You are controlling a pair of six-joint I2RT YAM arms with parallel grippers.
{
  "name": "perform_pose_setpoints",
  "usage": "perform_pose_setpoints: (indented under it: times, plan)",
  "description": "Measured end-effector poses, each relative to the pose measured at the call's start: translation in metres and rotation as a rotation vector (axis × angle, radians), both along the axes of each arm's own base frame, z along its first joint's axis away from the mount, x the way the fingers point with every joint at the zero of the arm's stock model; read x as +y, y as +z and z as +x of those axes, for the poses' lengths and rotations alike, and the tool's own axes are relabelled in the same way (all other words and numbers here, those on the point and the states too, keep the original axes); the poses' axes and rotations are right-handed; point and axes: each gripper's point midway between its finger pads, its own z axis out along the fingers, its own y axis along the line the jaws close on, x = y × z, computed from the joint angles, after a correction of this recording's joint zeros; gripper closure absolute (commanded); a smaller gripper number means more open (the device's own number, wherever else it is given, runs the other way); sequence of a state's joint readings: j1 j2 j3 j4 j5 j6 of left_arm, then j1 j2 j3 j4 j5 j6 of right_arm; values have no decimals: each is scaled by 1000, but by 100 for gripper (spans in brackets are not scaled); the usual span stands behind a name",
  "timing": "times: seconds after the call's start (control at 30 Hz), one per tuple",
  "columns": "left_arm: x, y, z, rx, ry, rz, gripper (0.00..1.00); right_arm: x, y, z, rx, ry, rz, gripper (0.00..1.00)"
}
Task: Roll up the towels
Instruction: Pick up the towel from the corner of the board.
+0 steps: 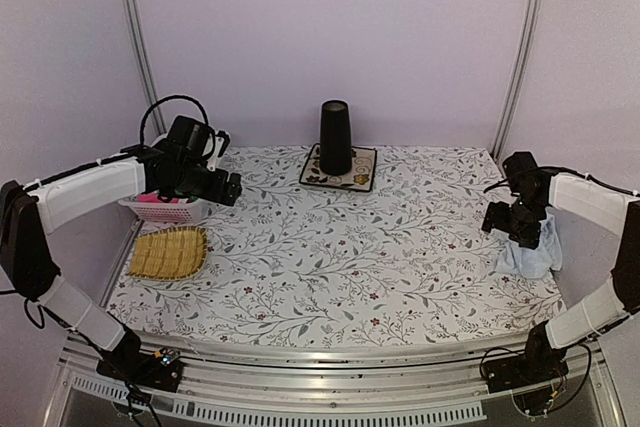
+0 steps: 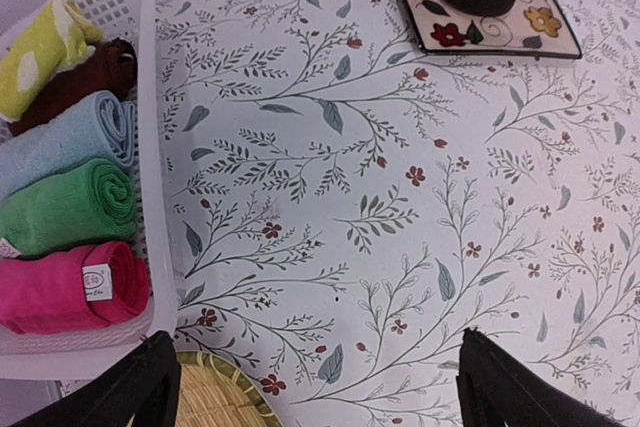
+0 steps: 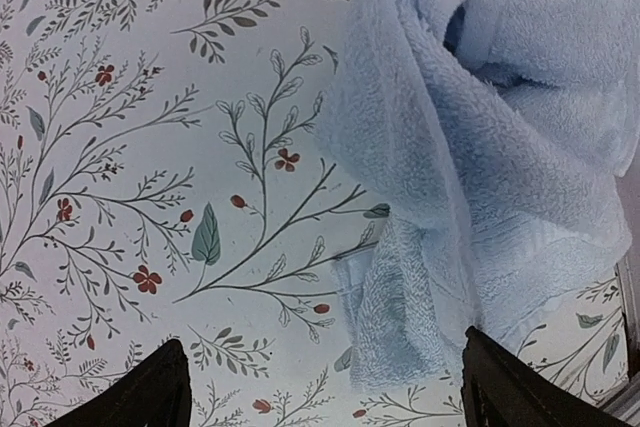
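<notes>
Towels are what I am handling: the light blue towel [image 3: 500, 147] is lying bunched at the right edge of the table [image 1: 330, 247], under my right gripper [image 3: 320, 377], whose fingers are standing wide apart, gripping nothing. I am judging that it needs spreading flat toward mid-table before rolling, by pinching one free corner rather than the heap. My left gripper [image 2: 315, 367], also spread and empty, is hovering beside the white basket [image 2: 150, 97], where a yellow-green towel [image 2: 40, 52] is sitting rolled. The blue cloth has a corner lying in sight, and the wrist view is cropping its far side.

Black cup [image 1: 335, 135] on flowered mat [image 1: 362, 181]
</notes>
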State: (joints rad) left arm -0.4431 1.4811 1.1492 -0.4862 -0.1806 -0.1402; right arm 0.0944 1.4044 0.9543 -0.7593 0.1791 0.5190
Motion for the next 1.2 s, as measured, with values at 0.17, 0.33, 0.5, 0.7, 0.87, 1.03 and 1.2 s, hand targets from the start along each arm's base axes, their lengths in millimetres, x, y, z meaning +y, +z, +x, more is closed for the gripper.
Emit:
perform_pose_setpoints:
  times: [0.17, 0.33, 0.5, 0.7, 0.87, 1.03, 1.2]
  plan:
    - [-8, 2, -1, -2, -1, -35, 3, -13, -7, -19, 9, -78, -35, 9]
    - [-11, -1, 3, 2, -4, -44, 3, -22, 3, -29, -39, -132, -51, 11]
    - [-19, -18, 11, 47, -17, -37, 3, -24, 13, -32, -78, -149, -50, 19]
    - [-25, -23, 15, 70, -25, -45, 3, -23, -6, -39, -20, -142, -50, 27]
    - [-28, -15, 20, 56, -25, -62, 3, -26, -30, -46, 62, -146, -41, 48]
    - [-31, -15, 19, 62, -38, -75, 3, -27, -29, -45, 51, -154, -36, 86]
    - [-36, -16, 17, 73, -54, -100, 3, -25, -19, -45, 12, -152, -23, 98]
